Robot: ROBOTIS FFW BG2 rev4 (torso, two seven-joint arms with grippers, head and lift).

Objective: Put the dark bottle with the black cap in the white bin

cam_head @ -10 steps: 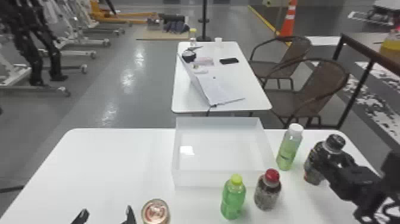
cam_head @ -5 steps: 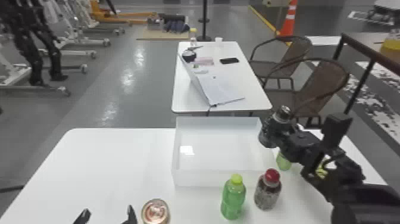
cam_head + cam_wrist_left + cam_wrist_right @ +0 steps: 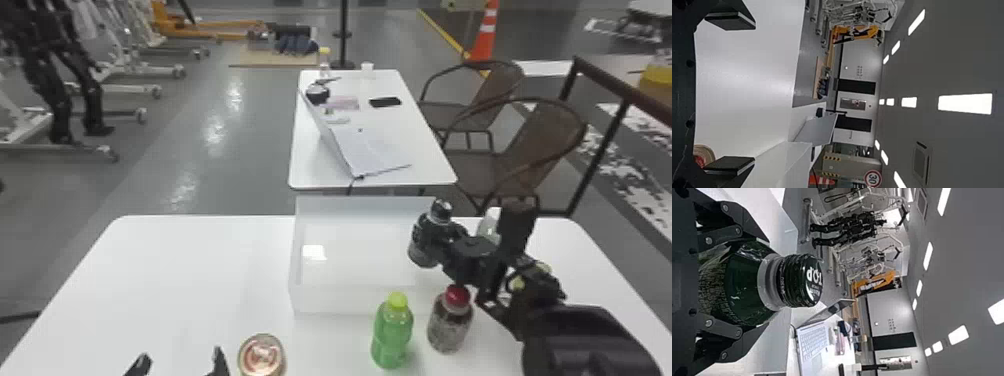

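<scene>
While the right end effector (image 3: 444,245) has its two fingers closed around its body, the one dark bottle with the black cap (image 3: 424,242) is held at the right-hand wall of the single white rectangular bin (image 3: 350,300), leaning slightly. Whether it hangs over the inside of the bin or just outside cannot be told. In the right wrist view its black ribbed cap and dark shoulder stick out past the fingers.

The bin stands on the white surface (image 3: 175,280). Three more bottles are there: one clear green plastic bottle with a yellow-green cap (image 3: 392,330), upright just in front of the bin; one dark bottle with a red cap (image 3: 450,322), upright beside it near the bin's front right corner; and one pale bottle with a white cap (image 3: 489,225), to the right of the bin, partly hidden by the right arm. One round can with a red and gold top (image 3: 261,356) stands left of the green bottle, near the left end effector (image 3: 179,364), which is parked at the near edge of the head view, its two fingers spread wide and holding nothing.

Behind is a second white surface (image 3: 325,167) with one open laptop (image 3: 372,152), one black phone (image 3: 385,102) and one white cup (image 3: 367,69). Two brown chairs (image 3: 545,135) stand to its right, and one orange and white cone (image 3: 485,37) farther back.
</scene>
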